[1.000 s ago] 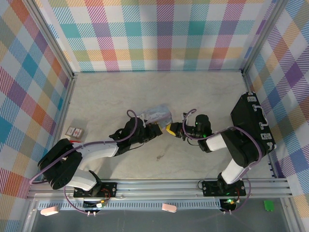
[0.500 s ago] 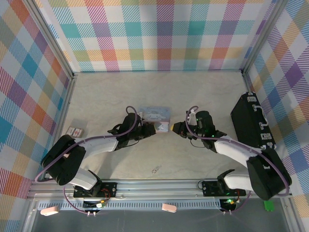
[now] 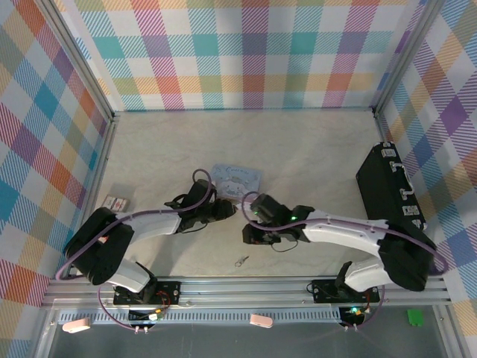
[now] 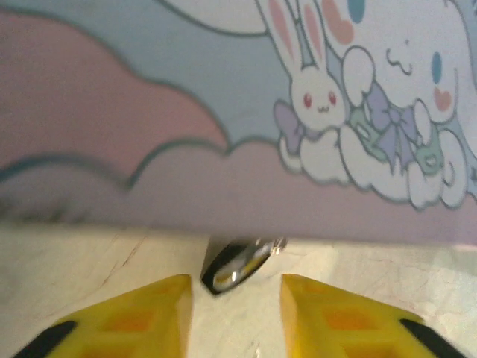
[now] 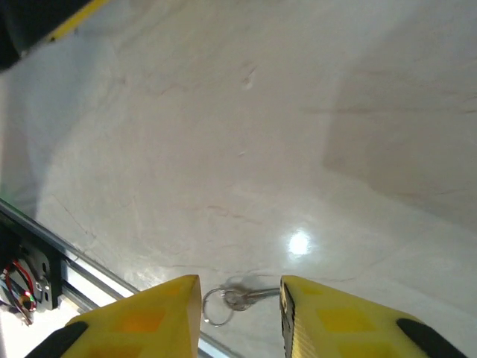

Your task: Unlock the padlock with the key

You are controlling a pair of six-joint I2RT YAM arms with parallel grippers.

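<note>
Bare tabletop point(image 3: 313, 149) around the key point(image 5: 238, 298); tin point(image 4: 223, 112) close behind the padlock point(image 4: 235, 268).

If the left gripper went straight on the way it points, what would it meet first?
Most likely the padlock, lying just ahead of the left gripper in line with its open gap. The cartoon tin stands right behind it, though depth is hard to judge.

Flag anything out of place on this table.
The key lies loose near the front edge of the table, well apart from the padlock, which sits partly hidden against the near edge of the tin. Neither is held: the left fingers and right fingers stand apart, empty.
</note>
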